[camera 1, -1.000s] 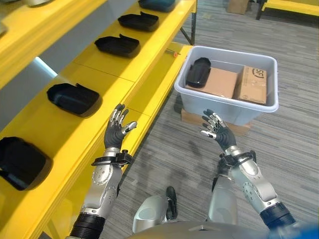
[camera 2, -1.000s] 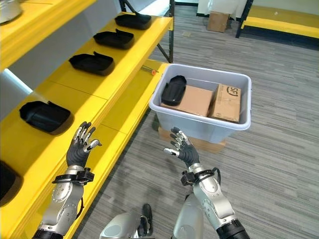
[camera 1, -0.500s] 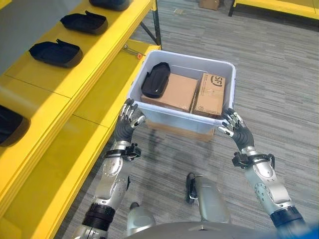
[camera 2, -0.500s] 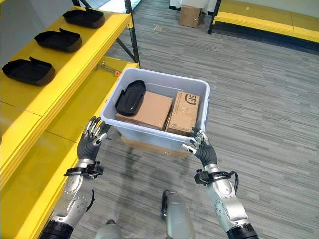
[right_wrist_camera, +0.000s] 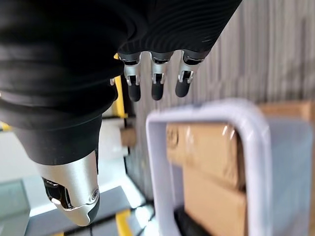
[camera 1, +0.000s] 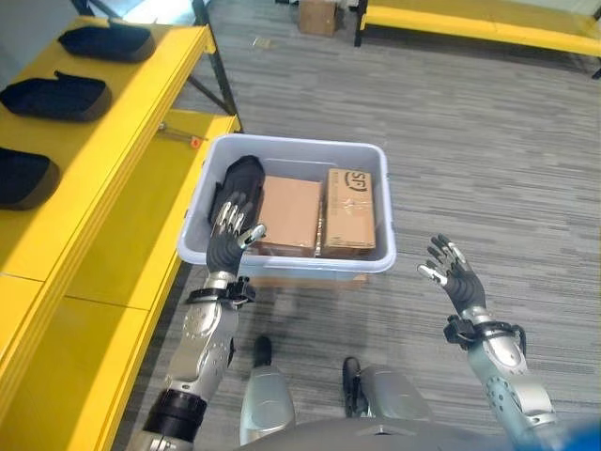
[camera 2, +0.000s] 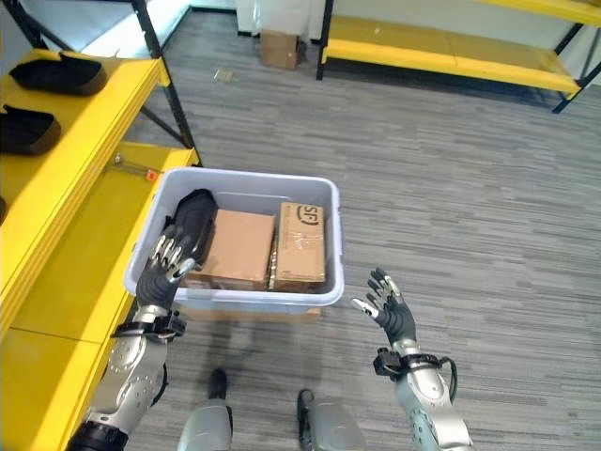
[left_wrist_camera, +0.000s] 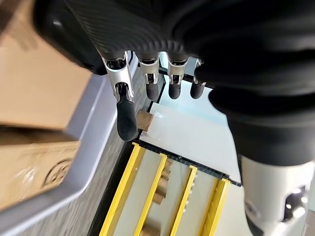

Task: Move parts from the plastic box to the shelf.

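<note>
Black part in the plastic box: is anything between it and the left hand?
Nothing visible blocks it. The black part lies uncovered at the plastic box's shelf-side end, beside two cardboard boxes. The left hand, fingers open, is raised at the box's near rim just before the part.

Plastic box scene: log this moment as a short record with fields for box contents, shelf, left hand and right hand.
box: grey plastic box on a cardboard box beside the yellow shelf
contents: one black part at the shelf-side end, two cardboard boxes beside it
shelf: several black parts already on it
left hand: open, raised at the box's near shelf-side corner, holding nothing
right hand: open, over the floor on the box's other side, holding nothing
</note>
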Controlling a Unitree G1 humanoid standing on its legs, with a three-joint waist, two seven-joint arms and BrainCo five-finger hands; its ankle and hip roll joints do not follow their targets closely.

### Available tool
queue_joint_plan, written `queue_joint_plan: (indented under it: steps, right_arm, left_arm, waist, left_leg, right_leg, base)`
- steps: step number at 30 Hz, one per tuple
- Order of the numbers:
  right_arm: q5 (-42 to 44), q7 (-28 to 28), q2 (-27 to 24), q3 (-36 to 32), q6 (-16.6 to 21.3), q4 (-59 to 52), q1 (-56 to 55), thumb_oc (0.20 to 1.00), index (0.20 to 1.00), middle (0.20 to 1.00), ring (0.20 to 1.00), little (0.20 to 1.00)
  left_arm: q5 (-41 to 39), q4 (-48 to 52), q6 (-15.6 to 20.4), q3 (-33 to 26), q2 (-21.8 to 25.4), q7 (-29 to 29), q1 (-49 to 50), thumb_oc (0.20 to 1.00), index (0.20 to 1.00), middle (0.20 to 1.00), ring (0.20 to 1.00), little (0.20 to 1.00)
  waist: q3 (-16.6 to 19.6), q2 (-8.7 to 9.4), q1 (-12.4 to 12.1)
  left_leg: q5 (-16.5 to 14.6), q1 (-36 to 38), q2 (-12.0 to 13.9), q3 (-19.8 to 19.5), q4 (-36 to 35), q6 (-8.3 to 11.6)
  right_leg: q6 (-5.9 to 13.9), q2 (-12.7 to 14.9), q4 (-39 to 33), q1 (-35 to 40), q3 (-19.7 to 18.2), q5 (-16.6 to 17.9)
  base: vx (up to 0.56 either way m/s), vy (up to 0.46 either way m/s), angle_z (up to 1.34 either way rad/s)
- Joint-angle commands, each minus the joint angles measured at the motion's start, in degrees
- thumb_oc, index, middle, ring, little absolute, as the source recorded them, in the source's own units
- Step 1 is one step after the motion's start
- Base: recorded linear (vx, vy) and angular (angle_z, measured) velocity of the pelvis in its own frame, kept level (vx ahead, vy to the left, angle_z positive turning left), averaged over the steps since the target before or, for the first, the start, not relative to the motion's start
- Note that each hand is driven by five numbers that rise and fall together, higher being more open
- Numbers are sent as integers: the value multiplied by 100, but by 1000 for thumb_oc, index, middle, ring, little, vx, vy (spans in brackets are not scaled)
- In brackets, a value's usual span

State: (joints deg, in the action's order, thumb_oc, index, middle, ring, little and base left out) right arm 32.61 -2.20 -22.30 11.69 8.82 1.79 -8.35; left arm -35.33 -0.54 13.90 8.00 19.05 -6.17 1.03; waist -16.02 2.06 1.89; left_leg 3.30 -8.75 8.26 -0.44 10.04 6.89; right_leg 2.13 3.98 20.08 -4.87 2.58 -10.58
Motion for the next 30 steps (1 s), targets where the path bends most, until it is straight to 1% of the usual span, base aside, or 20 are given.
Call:
queue_joint_plan:
  steps: [1,2,4,5,10,14,16,18,19,20,21,22,23,24,25,26,27,28,29,30]
  right_arm:
    - [94,207,144,13,137,-261,113,1000,1000,1000,1000,1000]
    - [98,224,159,34,102,-273,104,1000,1000,1000,1000,1000]
    - [103,244,166,41,95,-285,97,1000,1000,1000,1000,1000]
    - [107,256,167,47,89,-318,66,1000,1000,1000,1000,1000]
    - [71,284,154,43,60,-298,71,1000,1000,1000,1000,1000]
    - [67,308,167,110,59,-327,158,1000,1000,1000,1000,1000]
    - [61,294,175,121,63,-351,165,1000,1000,1000,1000,1000]
    - [54,316,216,123,66,-369,166,1000,1000,1000,1000,1000]
    - [-266,271,173,108,53,-468,180,1000,1000,1000,1000,1000]
    - [-374,255,156,122,95,-539,231,1000,1000,1000,1000,1000]
    - [-183,296,187,199,131,-502,374,1000,1000,1000,1000,1000]
    - [-141,315,207,253,127,-450,447,1000,1000,1000,1000,1000]
    - [-149,324,217,322,111,-399,538,1000,1000,1000,1000,1000]
    - [-156,381,146,473,106,-352,589,1000,1000,1000,1000,1000]
    - [-157,381,145,474,106,-353,587,1000,1000,1000,1000,1000]
    - [-176,328,108,407,95,-433,479,1000,1000,1000,1000,1000]
    - [-89,303,93,394,130,-402,436,1000,1000,1000,1000,1000]
    - [-103,279,61,343,131,-402,399,1000,1000,1000,1000,1000]
    - [-103,278,59,342,129,-405,396,1000,1000,1000,1000,1000]
    - [-48,319,-4,271,148,-484,311,1000,1000,1000,1000,1000]
  left_arm:
    - [-7,775,327,-112,325,100,353,1000,1000,1000,1000,1000]
    - [31,783,350,-162,338,28,306,1000,1000,1000,1000,1000]
    - [35,780,363,-184,331,7,311,1000,1000,1000,1000,1000]
    - [63,748,369,-250,322,-57,296,1000,1000,1000,1000,1000]
    - [116,789,354,-309,347,-94,370,1000,1000,1000,1000,1000]
    - [140,825,336,-291,399,-95,371,1000,1000,1000,1000,1000]
    - [160,849,333,-266,431,-82,344,1000,1000,1000,1000,1000]
    - [179,875,316,-259,472,-35,349,1000,1000,1000,1000,1000]
    - [199,868,302,-258,494,-25,346,1000,1000,1000,1000,1000]
    - [198,873,316,-280,516,-29,338,1000,1000,1000,1000,1000]
    - [171,943,350,-339,534,-71,357,1000,1000,1000,1000,1000]
    - [168,967,350,-378,532,-93,391,1000,1000,1000,1000,1000]
    - [159,927,340,-361,499,-95,384,1000,1000,1000,1000,1000]
    - [202,820,437,-457,426,-174,344,1000,1000,1000,1000,1000]
    - [204,814,442,-455,425,-175,343,1000,1000,1000,1000,1000]
    - [149,883,400,-486,420,-103,391,1000,1000,1000,1000,1000]
    - [107,771,366,-426,338,-73,456,1000,1000,1000,1000,1000]
    - [76,789,375,-451,308,-86,462,1000,1000,1000,1000,1000]
    - [76,790,374,-451,307,-86,465,1000,1000,1000,1000,1000]
    - [43,851,361,-448,241,-34,526,1000,1000,1000,1000,1000]
  waist:
    - [171,95,-198]
    - [221,122,-192]
    - [251,140,-186]
    - [304,175,-187]
    - [382,242,-220]
    - [381,304,-269]
    - [372,319,-271]
    - [393,311,-273]
    - [401,297,-273]
    - [393,281,-278]
    - [266,179,-355]
    - [228,158,-431]
    - [226,129,-389]
    - [167,268,-290]
    - [151,251,-285]
    - [139,246,-280]
    - [192,258,-279]
    - [220,270,-273]
    - [221,266,-271]
    - [246,262,-257]
  left_leg:
    - [-356,-160,131,146,251,-232]
    - [-490,-219,47,207,419,-251]
    - [-562,-239,1,233,487,-266]
    - [-650,-287,-65,255,604,-286]
    - [-815,-349,-164,262,767,-348]
    - [-1041,-434,-257,198,1037,-460]
    - [-1111,-486,-333,155,1190,-493]
    - [-1225,-478,-430,123,1200,-600]
    - [-1256,-417,-488,160,1148,-663]
    - [-1289,-363,-504,204,1117,-715]
    - [-1315,-111,-453,396,962,-798]
    - [-1320,109,-463,578,748,-825]
    - [-1278,260,-497,636,532,-829]
    - [-1314,453,-642,789,442,-853]
    - [-1325,474,-622,779,447,-847]
    - [-1320,446,-603,742,503,-823]
    - [-1298,505,-525,729,394,-772]
    - [-1282,510,-481,731,357,-714]
    - [-1281,512,-477,727,353,-710]
    - [-1300,473,-411,729,436,-643]
  right_leg:
    - [608,801,-682,199,-234,661]
    - [656,909,-807,253,-228,734]
    - [689,963,-899,302,-226,779]
    - [726,1038,-1046,379,-224,880]
    - [798,1146,-1232,471,-198,1019]
    - [874,1224,-1207,487,-220,1151]
    - [911,1258,-1168,487,-249,1301]
    - [935,1312,-1095,453,-317,1512]
    - [953,1346,-1002,392,-352,1753]
    - [954,1355,-810,241,-374,1986]
    - [865,1319,-215,-178,23,2077]
    - [800,1347,31,-357,617,1904]
    - [754,1171,155,-593,834,1719]
    - [607,855,-591,-897,995,1334]
    - [603,832,-641,-845,1016,1350]
    - [578,807,-531,-703,927,1202]
    - [475,603,-475,-646,776,1101]
    - [438,535,-542,-602,806,1033]
    - [435,531,-549,-596,811,1034]
    - [385,524,-545,-545,975,940]
  base:
    - [171,322,-6]
    - [97,151,-24]
    - [99,133,-18]
    - [94,103,9]
    - [81,81,4]
    - [56,69,2]
    - [44,93,2]
    - [56,128,3]
    - [60,133,5]
    - [38,272,5]
    - [41,343,-51]
    - [49,382,-86]
    - [143,176,-153]
    - [122,52,-111]
    - [115,-59,-72]
    - [84,-124,30]
    - [112,-189,57]
    - [100,-160,46]
    - [89,-166,15]
    - [109,-223,2]
